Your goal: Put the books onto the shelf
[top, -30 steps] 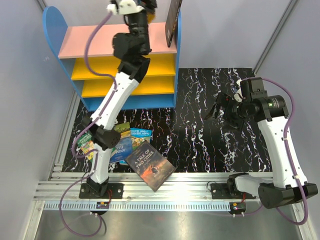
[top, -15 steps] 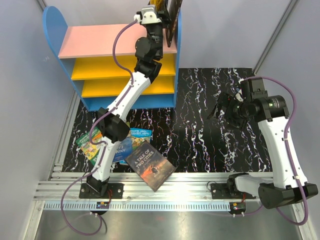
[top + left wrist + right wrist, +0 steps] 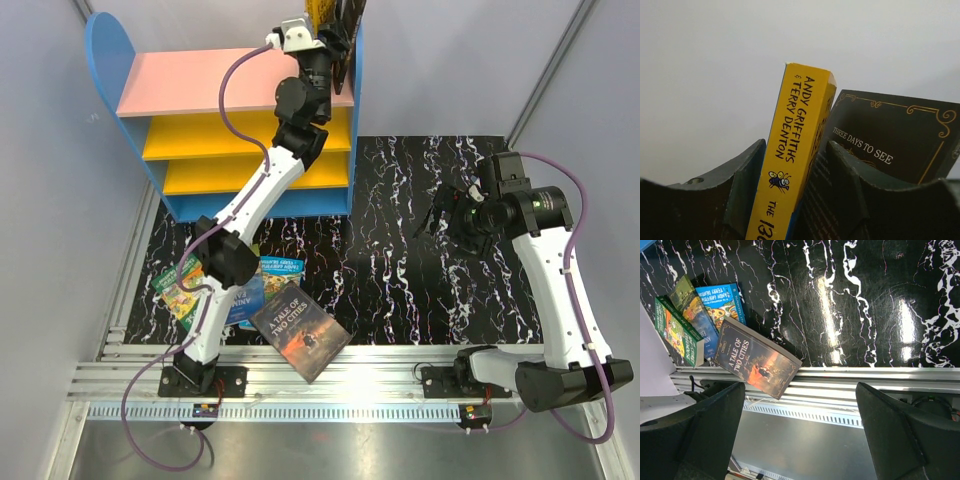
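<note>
The yellow book [image 3: 800, 100], seemingly light and stiff, was upright at the far right of the shelf [image 3: 200, 80] top beside a dark book [image 3: 890, 145], the left jaws clamped across its covers, the right jaws wide apart and empty.

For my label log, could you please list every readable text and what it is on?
"ANDY GRIFFITHS & TERRY DENTON": yellow book spine.
"THE 13", then cut off: same spine.
"THREE DAYS TO SEE": dark book behind it.
"A TALE OF TWO CITIES": brown book.
Print on blue book and green book: too small to read reliably.
</note>
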Robot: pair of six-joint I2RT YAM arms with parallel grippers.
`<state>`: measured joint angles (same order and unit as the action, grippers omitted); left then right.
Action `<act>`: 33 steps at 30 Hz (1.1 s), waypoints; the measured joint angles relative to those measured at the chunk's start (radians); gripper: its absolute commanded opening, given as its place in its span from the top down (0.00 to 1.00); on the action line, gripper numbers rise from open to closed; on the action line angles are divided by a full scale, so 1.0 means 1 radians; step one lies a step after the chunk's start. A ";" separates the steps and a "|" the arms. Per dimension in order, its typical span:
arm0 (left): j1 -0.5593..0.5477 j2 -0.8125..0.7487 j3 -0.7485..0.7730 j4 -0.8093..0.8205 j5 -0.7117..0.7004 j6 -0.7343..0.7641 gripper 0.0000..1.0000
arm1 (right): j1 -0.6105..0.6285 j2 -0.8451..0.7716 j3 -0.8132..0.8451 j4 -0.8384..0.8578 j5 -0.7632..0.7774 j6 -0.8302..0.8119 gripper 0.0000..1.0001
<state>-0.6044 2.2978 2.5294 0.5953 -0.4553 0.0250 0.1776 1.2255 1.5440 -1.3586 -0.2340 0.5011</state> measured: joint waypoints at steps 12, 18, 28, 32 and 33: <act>-0.014 -0.059 -0.053 -0.001 0.016 -0.027 0.11 | 0.000 0.000 -0.016 0.000 -0.008 0.000 0.00; -0.019 -0.111 -0.092 0.001 0.048 -0.045 0.01 | 0.000 -0.003 -0.024 0.000 -0.014 0.000 0.00; -0.038 -0.161 -0.119 0.000 0.114 -0.086 0.01 | 0.000 -0.027 -0.043 0.000 -0.021 0.013 0.00; -0.045 -0.171 -0.142 0.001 0.132 -0.109 0.01 | 0.000 -0.046 -0.051 0.000 -0.021 0.023 0.00; -0.048 -0.171 -0.143 0.000 0.136 -0.113 0.01 | 0.000 -0.051 -0.054 0.000 -0.021 0.026 0.00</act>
<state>-0.6529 2.1269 2.3859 0.5957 -0.3195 -0.0879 0.1776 1.1740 1.4902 -1.3590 -0.2554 0.5266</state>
